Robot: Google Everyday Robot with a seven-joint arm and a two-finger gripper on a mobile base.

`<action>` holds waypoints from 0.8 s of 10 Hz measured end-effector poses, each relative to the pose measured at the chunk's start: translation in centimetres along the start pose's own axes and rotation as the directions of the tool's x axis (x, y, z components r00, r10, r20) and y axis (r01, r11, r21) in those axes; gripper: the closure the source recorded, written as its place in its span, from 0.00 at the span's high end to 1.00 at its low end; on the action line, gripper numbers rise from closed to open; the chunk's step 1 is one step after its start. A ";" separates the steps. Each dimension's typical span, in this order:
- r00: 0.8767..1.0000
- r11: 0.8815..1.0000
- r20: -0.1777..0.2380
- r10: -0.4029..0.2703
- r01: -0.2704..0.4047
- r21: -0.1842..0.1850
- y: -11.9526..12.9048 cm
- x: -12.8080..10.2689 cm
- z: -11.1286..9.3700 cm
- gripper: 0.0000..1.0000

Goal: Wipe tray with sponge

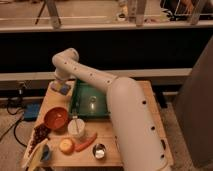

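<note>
One white arm (107,100) reached from the lower right across a wooden table (150,102) to its far left corner. The gripper (61,82) hung there, at one sponge (61,89), but the arm's bulk hid it and I could not tell whether it had hold of anything. The sponge, yellow with a blue edge, was just left of the one green tray (92,100), outside it. The arm cut off the tray's right side.

In front of the tray stood one red bowl (55,117), one white cup (76,128), one small metal cup (99,150), one orange (66,145) and one carrot (86,142). A dark cluster, perhaps grapes (39,135), was hard to make out.
</note>
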 end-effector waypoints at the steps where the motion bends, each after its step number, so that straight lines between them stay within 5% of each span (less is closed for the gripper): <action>1: 0.999 1.000 -0.039 0.018 -0.018 0.017 -0.6 0.8 -0.9 0.09; 5: 0.991 0.994 -0.093 0.101 -0.098 0.038 -3.2 5.5 -4.1 0.09; 8: 0.976 0.987 -0.143 0.163 -0.162 0.021 -3.6 9.3 -3.7 0.09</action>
